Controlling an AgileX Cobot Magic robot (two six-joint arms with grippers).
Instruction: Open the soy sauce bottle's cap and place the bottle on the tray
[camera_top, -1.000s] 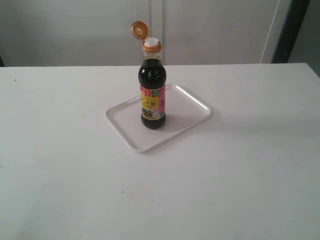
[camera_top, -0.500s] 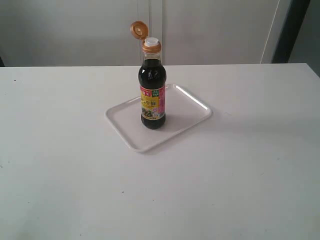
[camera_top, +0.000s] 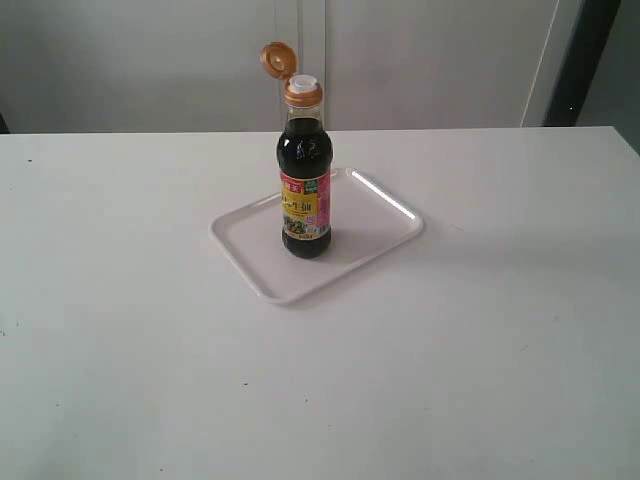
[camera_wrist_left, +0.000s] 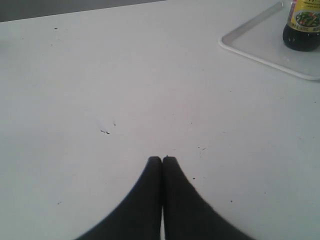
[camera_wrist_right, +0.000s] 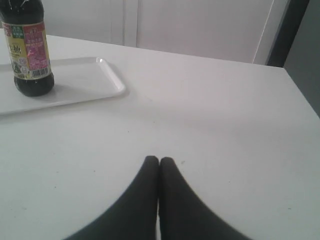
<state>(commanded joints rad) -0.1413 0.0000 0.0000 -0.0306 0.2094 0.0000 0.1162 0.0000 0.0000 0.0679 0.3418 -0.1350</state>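
Table: you look across a white table (camera_top: 480, 330), with pale wall panels (camera_top: 430, 60) behind it at 12 o'clock.
Tray: the tray (camera_top: 372, 214) lies flat just past the table's middle, toward 12 o'clock, turned askew to the table's edge.
Bottle: the soy sauce bottle (camera_top: 305, 200) stands upright on the tray near its middle, well apart from both of your grippers.
Cap: the cap (camera_top: 277, 58) is flipped open, standing off the collar at about 10 o'clock from the white spout (camera_top: 304, 82).
Left gripper: your left gripper (camera_wrist_left: 162, 160) has its dark fingers pressed together with nothing between them, over bare table.
Right gripper: your right gripper (camera_wrist_right: 159, 160) is likewise pressed together and empty, over bare table.
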